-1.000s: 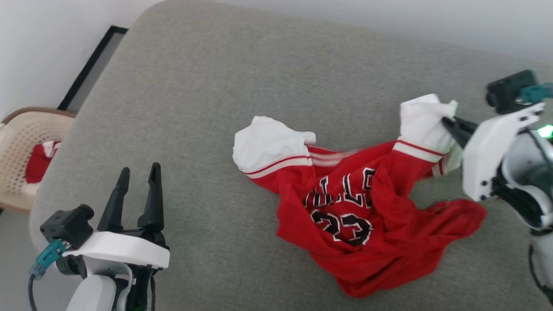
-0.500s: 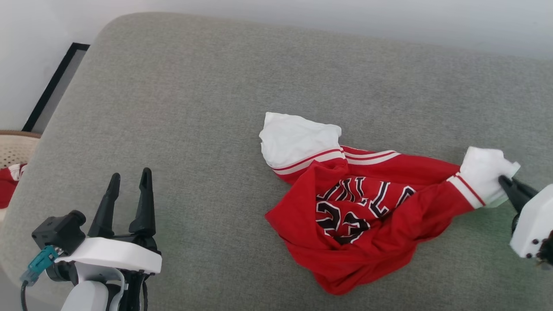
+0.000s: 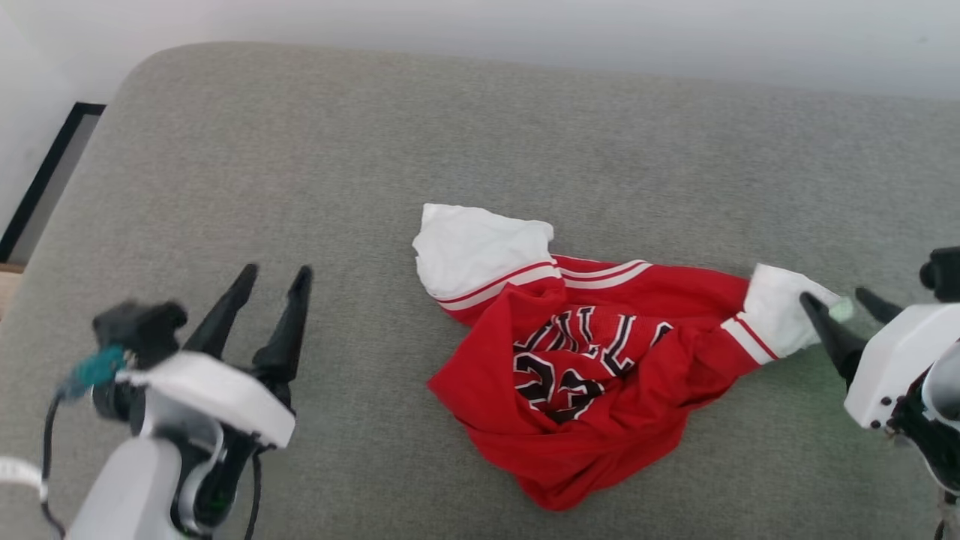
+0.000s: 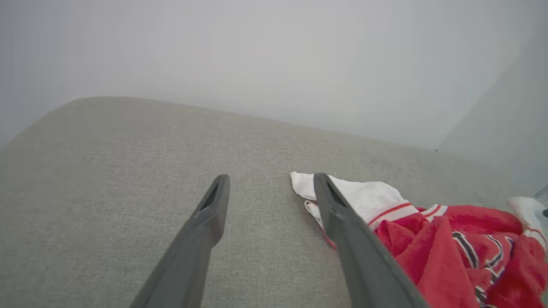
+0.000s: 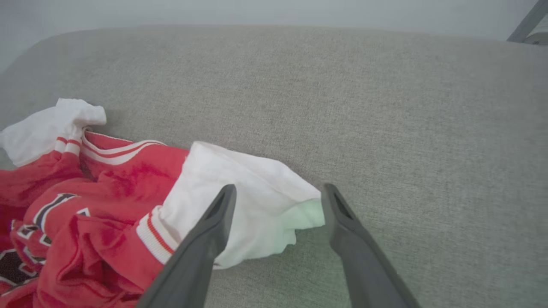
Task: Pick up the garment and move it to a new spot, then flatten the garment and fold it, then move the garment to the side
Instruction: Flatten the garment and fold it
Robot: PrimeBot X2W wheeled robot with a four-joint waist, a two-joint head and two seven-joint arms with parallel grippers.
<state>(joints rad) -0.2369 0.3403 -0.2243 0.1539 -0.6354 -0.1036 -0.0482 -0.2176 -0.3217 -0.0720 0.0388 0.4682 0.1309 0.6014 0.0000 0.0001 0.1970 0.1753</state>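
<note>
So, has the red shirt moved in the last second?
Yes. The garment was dragged to the robot's right, farther from the grey cushion's left edge; the right end effector now stands open around its white sleeve.

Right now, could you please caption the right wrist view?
Open right gripper straddling the white sleeve of a red T-shirt.

The red thin-fabric T-shirt with white short sleeves (image 3: 600, 442) lies crumpled in a heap on the grey fabric surface (image 3: 300, 187). Its black-and-white chest print (image 3: 577, 360) faces up and is creased. 1 white sleeve (image 3: 480, 251) lies at the far left; the other sleeve (image 3: 776, 319) stretches to the right.
</note>
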